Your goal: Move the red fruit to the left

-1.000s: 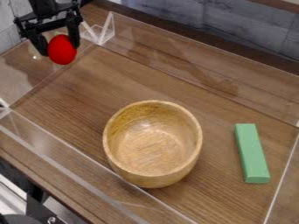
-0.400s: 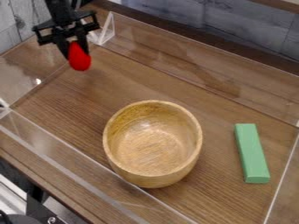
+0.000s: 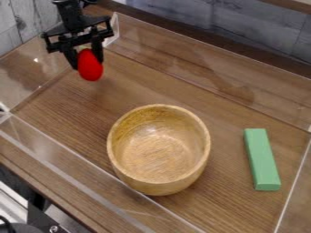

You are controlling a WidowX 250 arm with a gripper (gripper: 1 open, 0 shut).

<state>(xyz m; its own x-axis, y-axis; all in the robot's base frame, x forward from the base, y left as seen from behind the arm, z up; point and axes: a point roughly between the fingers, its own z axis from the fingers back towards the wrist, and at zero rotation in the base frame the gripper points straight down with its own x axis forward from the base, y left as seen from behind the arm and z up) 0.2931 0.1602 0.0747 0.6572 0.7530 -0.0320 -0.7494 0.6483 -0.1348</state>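
Note:
The red fruit [image 3: 89,65], small and rounded, is at the back left of the wooden tabletop. It is held in my gripper [image 3: 82,40]. The black fingers [image 3: 54,41] stand to either side of the fruit, so the gripper is closed on it. The fruit is clear of the table, still between the fingers. The arm comes down from the top left corner.
A large wooden bowl [image 3: 159,148] stands in the middle front. A green rectangular block [image 3: 260,158] lies to the bowl's right. Clear plastic walls [image 3: 49,173] fence the table on all sides, with a clear bracket [image 3: 112,31] beside the gripper.
The gripper and the red fruit have shifted right and slightly toward the front. The fingers still hold the fruit as before.

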